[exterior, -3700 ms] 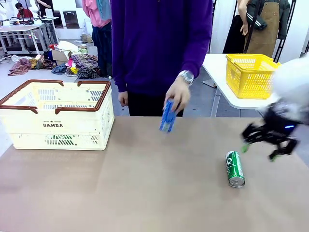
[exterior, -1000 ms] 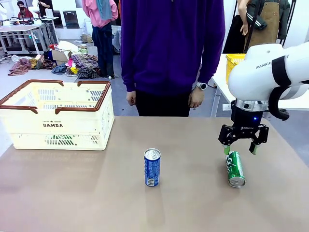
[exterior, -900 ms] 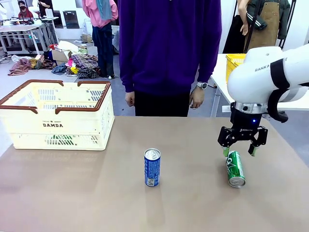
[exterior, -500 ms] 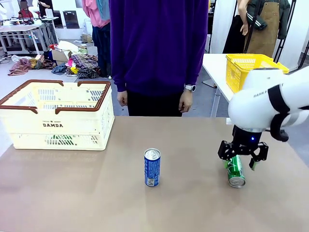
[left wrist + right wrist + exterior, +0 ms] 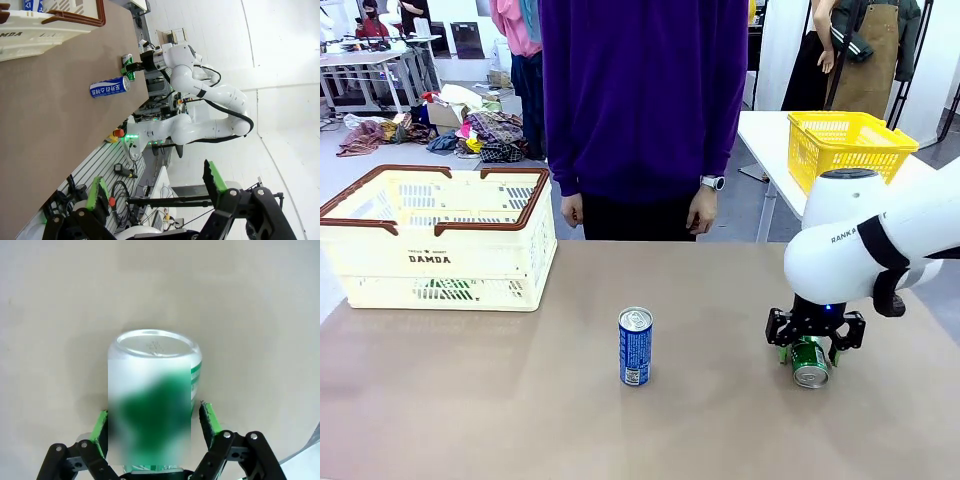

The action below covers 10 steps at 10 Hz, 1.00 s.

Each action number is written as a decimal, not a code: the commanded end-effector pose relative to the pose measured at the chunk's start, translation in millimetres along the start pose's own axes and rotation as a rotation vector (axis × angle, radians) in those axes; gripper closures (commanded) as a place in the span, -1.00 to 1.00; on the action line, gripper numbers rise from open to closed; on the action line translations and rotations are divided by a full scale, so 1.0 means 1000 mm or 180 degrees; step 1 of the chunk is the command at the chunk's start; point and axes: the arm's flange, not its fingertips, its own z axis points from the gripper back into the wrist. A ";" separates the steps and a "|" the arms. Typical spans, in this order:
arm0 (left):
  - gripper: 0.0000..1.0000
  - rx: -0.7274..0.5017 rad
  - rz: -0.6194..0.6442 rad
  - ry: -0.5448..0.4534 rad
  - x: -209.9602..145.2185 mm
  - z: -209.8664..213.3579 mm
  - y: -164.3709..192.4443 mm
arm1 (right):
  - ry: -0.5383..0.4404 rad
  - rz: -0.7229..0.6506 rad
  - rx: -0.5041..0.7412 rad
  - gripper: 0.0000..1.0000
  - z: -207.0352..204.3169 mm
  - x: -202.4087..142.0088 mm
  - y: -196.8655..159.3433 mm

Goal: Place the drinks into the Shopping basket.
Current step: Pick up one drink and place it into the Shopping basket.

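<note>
Green can (image 5: 810, 362) is seen lying on its side at the right of the tabletop (image 5: 520, 400), straddled by the right gripper (image 5: 811, 352), w/ green pads set close on both flanks. It is not clamped yet. Blue can (image 5: 635, 346) is stood upright mid-tabletop, well apart. Shopping basket (image 5: 440, 255) is placed far left. Left gripper (image 5: 154, 175) is held wide, w/ nothing between its fingers. A person (image 5: 640, 100) in purple is stood opp.
</note>
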 end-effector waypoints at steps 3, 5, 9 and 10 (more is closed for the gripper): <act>-1.00 -0.0004 -0.0014 0.0000 -0.003 0.000 0.000 | -0.0068 -0.0178 0.0056 1.00 -0.005 -0.005 -0.001; -1.00 -0.0004 -0.0014 0.0000 -0.003 0.000 0.000 | -0.0057 -0.0176 0.0074 1.00 -0.005 -0.005 -0.001; -1.00 -0.0004 -0.0014 0.0000 -0.003 0.000 0.000 | -0.0101 -0.0163 0.0052 1.00 0.003 -0.005 -0.002; -1.00 -0.0004 -0.0014 0.0000 -0.003 0.000 0.000 | -0.0200 -0.0133 0.0056 1.00 0.022 -0.005 -0.006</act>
